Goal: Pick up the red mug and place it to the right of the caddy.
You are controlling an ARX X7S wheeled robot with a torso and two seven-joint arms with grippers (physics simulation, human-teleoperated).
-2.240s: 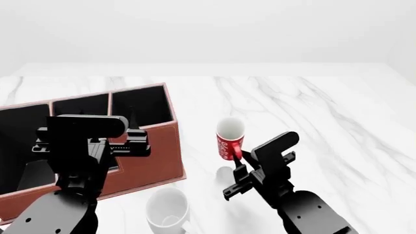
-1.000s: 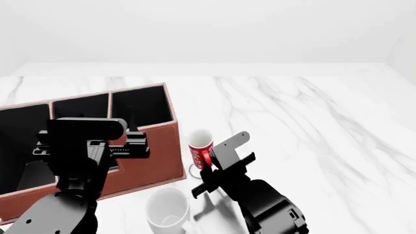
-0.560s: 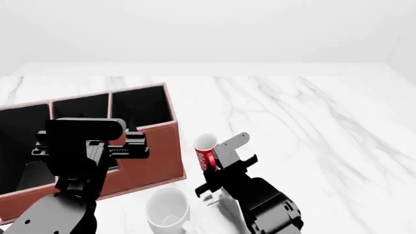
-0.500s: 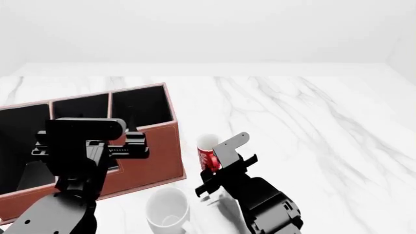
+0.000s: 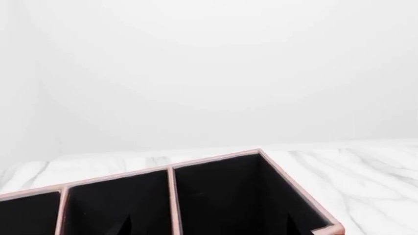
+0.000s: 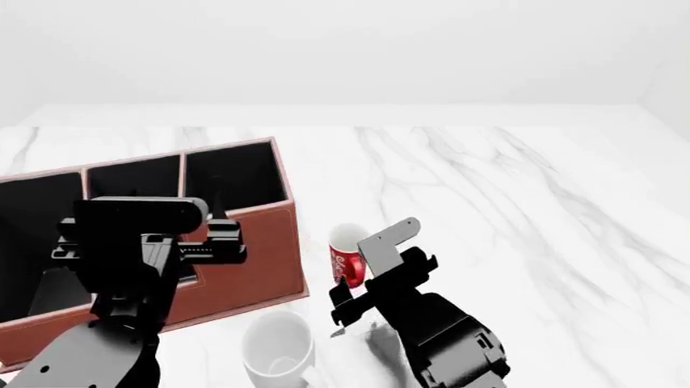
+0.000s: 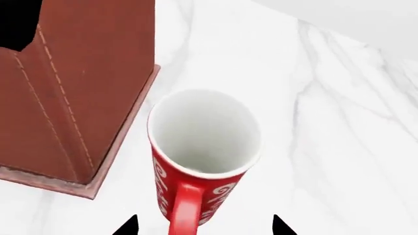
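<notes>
- The right gripper (image 6: 361, 284) sits low at the frame's center, its arm reaching up from the bottom edge toward the red mug (image 6: 347, 255).
- Its fingers (image 7: 279, 224) are spread apart on either side of the mug's handle (image 7: 184, 208), their tips barely in sight.
- The mug stands upright on the marble counter (image 6: 518, 202), just right of the caddy (image 6: 254, 271).
- The left gripper (image 6: 221, 242) hovers over the caddy; I cannot tell its fingers' spread.
- A white mug (image 6: 277, 347) stands at bottom center.

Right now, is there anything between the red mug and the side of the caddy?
Nothing: the right wrist view shows only bare marble tabletop between the red mug and the caddy.
</notes>
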